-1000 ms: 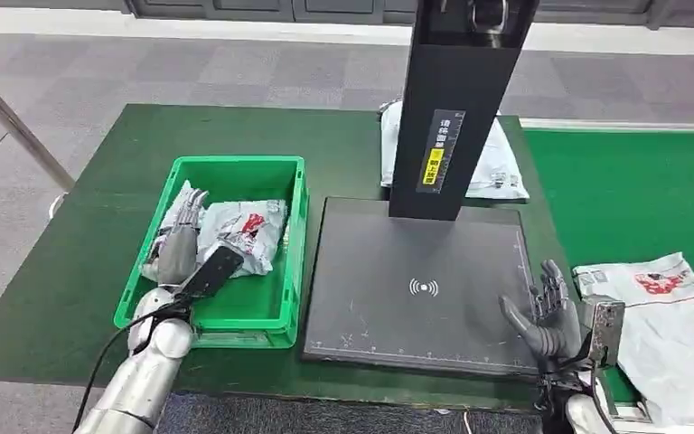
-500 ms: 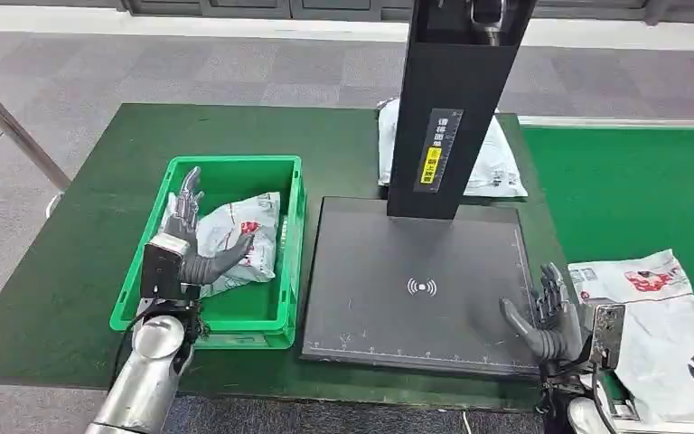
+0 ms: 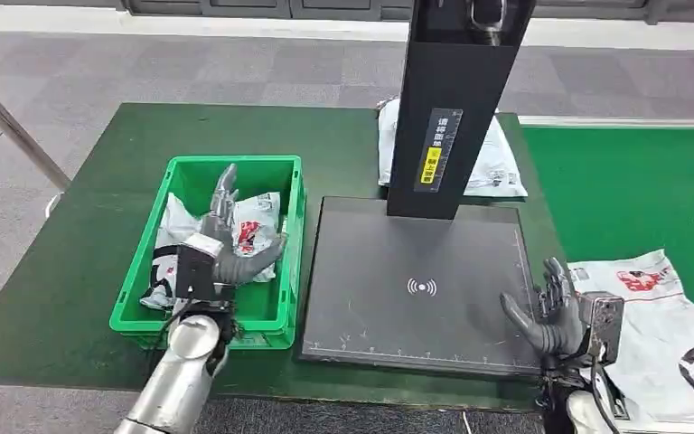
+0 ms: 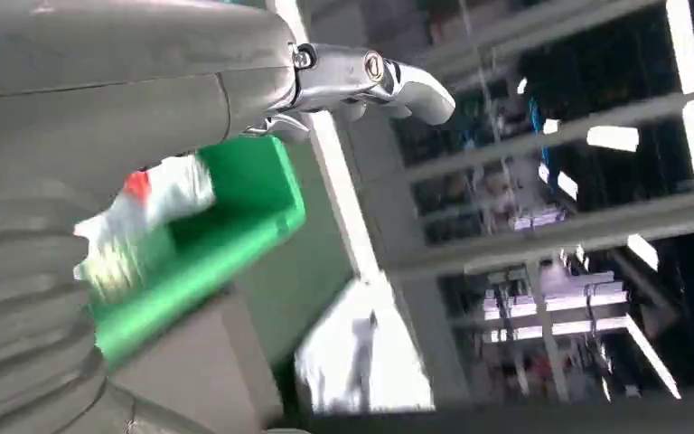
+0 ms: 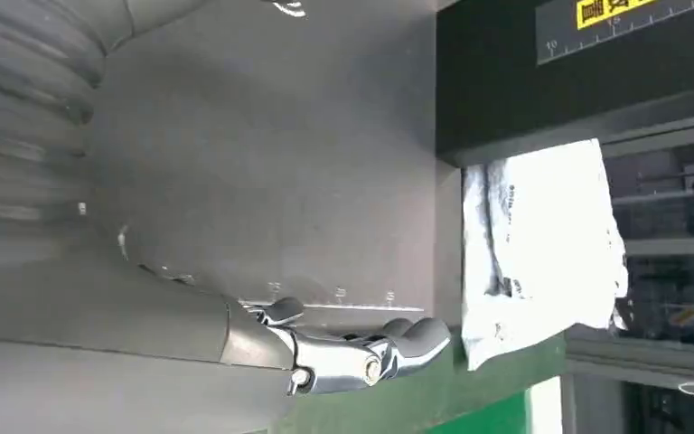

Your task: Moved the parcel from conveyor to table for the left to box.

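In the head view, 1 parcel lies crumpled inside the green box on the left part of the dark green table, so for this parcel the boxing step seems to be done. The left hand hangs above the box with its fingers spread and pointing away from the robot; I see nothing grasped in it, so I judge it is released and empty, although its thumb is very close to the white plastic of the parcel. The left wrist view is blurred and shows only a piece of the box and something white and red in it. The right hand rests at the right edge of the black scanner plate, with fingers apart and holding nothing; the right wrist view shows the same loose hand over the dark plate. Just beside this hand, on the green conveyor, a second parcel with red print is not yet taken, so I think this one is the next to move to the table. A third parcel lies on the table behind the black scanner column; whether it is waiting for the box, I cannot tell. So 1 cycle looks finished, and at least 1 more transfer from the conveyor is left.
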